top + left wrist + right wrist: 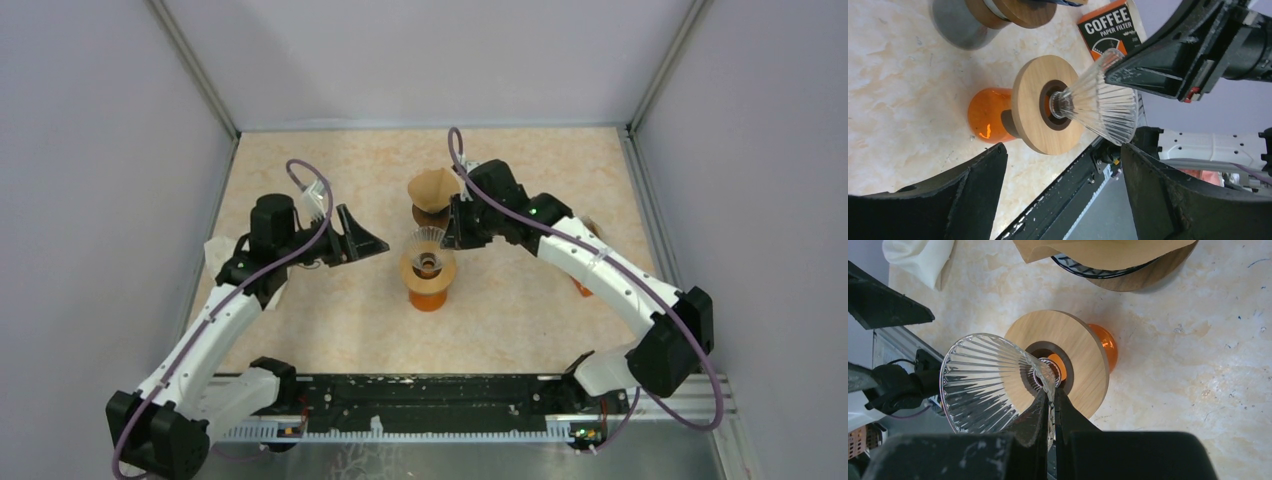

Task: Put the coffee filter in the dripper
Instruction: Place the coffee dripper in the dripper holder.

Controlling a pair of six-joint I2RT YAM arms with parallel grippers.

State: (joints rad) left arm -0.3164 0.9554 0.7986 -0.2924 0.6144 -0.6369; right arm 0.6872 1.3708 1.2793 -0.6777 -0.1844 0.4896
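A clear ribbed glass dripper (426, 243) (1103, 107) (988, 385) sits in a round wooden collar (1030, 105) on an orange glass carafe (428, 298) (1105, 347) mid-table. My right gripper (452, 235) (1052, 390) is shut on the dripper's wall, one finger inside and one outside. Behind it a brown paper coffee filter (432, 187) (1108, 250) rests in a second stand with a wooden ring. My left gripper (372, 243) (1063, 155) hangs open just left of the dripper, with nothing between its fingers.
A box labelled coffee paper filter (1108, 25) lies under the right arm, an orange corner (583, 285) showing. A white cloth (215, 250) (918, 257) lies by the left wall. A black rail (430, 395) runs along the near edge. Grey walls enclose the table.
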